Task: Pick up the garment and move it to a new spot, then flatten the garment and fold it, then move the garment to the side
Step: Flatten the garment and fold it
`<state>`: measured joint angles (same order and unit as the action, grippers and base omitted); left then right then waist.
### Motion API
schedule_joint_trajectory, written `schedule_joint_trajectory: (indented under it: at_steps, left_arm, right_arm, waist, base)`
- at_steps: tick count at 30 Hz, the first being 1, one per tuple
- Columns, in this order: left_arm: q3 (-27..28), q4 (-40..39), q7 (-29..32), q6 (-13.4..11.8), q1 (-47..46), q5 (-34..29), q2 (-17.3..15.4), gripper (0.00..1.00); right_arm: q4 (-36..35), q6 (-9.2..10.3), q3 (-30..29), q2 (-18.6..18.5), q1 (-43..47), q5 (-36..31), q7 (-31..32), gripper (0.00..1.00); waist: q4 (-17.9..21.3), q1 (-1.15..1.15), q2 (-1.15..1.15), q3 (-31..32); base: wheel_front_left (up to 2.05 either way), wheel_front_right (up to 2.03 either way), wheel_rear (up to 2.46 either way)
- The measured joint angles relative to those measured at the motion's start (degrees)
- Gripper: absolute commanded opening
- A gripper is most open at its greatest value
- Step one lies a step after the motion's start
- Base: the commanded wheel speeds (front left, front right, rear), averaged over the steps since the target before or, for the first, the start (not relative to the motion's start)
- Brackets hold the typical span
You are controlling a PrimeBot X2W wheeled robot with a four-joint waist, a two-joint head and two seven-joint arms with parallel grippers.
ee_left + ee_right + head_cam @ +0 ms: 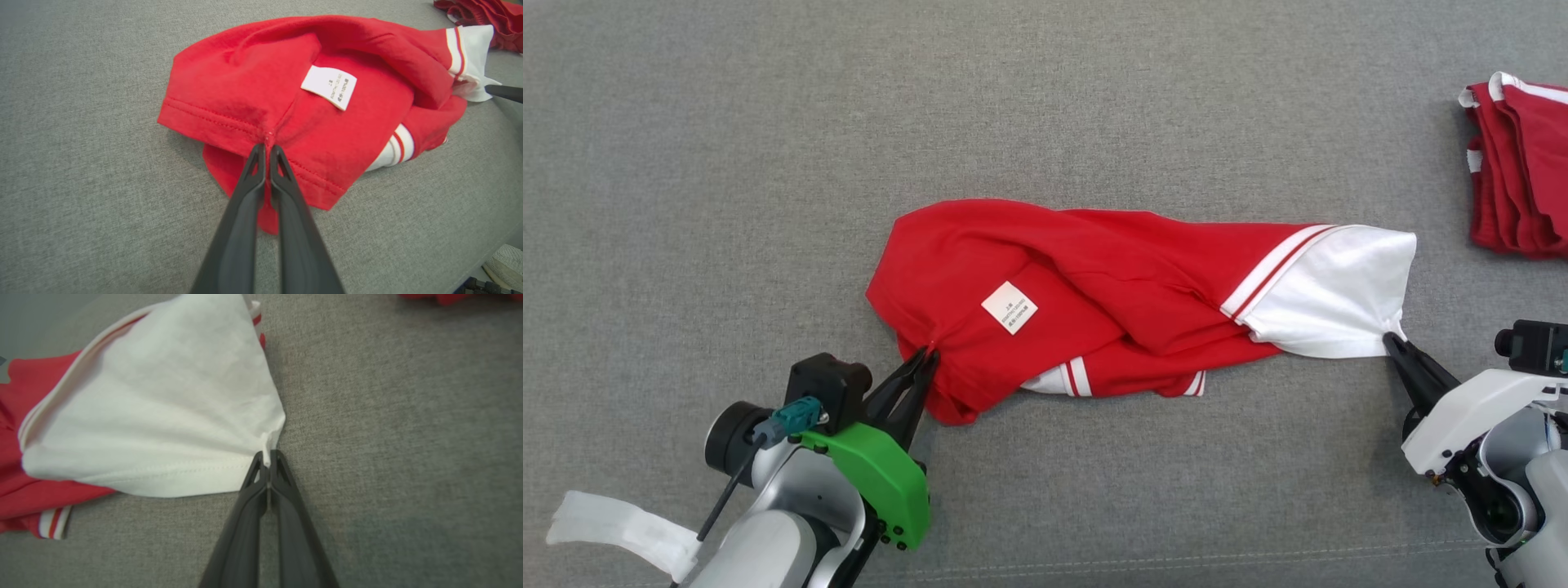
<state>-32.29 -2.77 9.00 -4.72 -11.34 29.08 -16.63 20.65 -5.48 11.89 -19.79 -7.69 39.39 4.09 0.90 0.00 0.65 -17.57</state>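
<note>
I find the red garment (1111, 278) bunched on the grey surface (768, 122), the left gripper (926, 356) pinched shut on its red hem, the right gripper (1390, 340) likewise pinching its white corner; I judge both should lift together, evenly, without straining the seam.

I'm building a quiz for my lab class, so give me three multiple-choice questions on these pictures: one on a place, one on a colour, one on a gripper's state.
1. In the head view, where is the folded red stack?
A. upper right
B. lower left
C. centre
2. What colour is the garment part the right gripper pinches?
A. red
B. white
C. blue
3. How is the left gripper?
A. wide open
B. shut on nothing
C. shut on the red hem
Answers: 1 A, it lies at the top right edge; 2 B, it clamps a white corner; 3 C, it is closed on the stitched hem.
</note>
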Motion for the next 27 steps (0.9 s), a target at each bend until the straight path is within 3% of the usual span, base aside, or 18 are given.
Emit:
schedule_joint_trajectory:
  at_steps: [8,13,22,27]
  left_arm:
    - [0.64,-2.57,-1.0,0.52,-1.43,0.0,-0.01,0.0]
    - [1.72,-6.62,-0.8,1.9,-2.43,2.5,0.14,0.0]
    - [9.94,-11.01,5.08,4.45,-12.01,4.93,-8.7,0.0]
    - [12.94,-10.94,9.17,6.11,-17.68,8.69,-11.05,0.0]
  right_arm:
    - [-1.7,0.01,-0.08,-0.3,-0.13,0.0,-0.18,0.0]
    - [-6.56,-0.29,-0.79,-0.35,-2.96,2.08,-1.03,0.0]
    - [-16.27,-1.05,-4.97,-4.24,-15.94,8.27,2.53,0.0]
    - [-17.81,-1.04,-7.72,-7.24,-21.54,11.59,7.04,0.0]
  waist:
    - [-0.16,0.0,0.0,0.32]
    - [-0.51,0.0,0.0,1.31]
    - [-0.74,0.0,0.0,3.67]
    - [-0.81,0.0,0.0,5.05]
  base:
    - [0.0,0.0,0.0]
    - [0.0,0.0,0.0]
    - [0.0,0.0,0.0]
    - [0.0,0.0,0.0]
